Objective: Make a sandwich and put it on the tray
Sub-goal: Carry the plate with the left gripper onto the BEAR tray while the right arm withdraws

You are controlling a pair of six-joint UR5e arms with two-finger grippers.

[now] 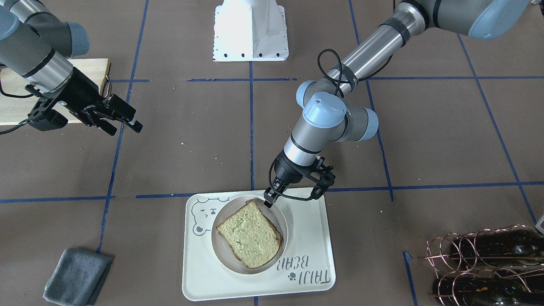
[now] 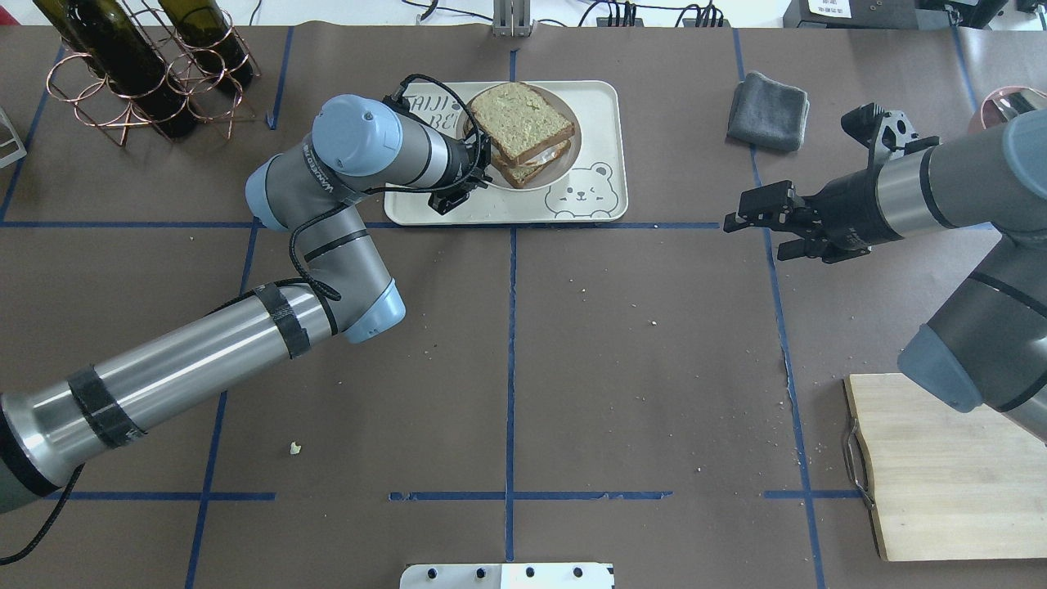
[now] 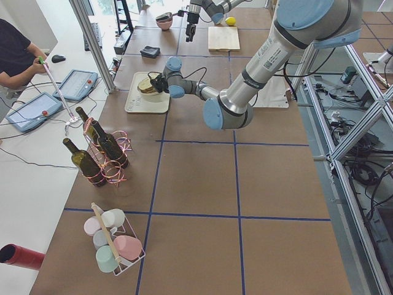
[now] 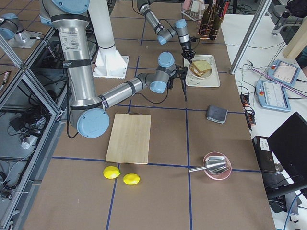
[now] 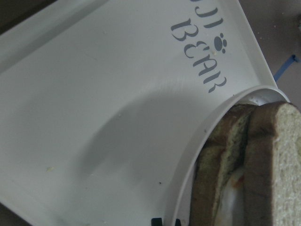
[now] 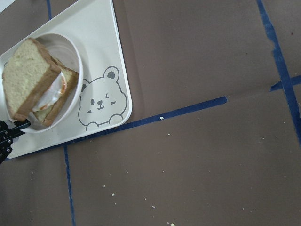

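Note:
The sandwich is two tan bread slices with a white and orange fried egg between them. It lies on a round white plate, which sits on the cream bear tray. In the overhead view the sandwich and the tray are at the far centre. My left gripper is low at the plate's rim with its jaws nearly together on the rim; the left wrist view shows its tips beside the rim. My right gripper is open and empty, above the table to the tray's right.
A wooden cutting board lies at the near right. A grey cloth lies right of the tray. A copper rack with wine bottles stands at the far left. Two lemons lie right of the board, and a pink bowl at the far right.

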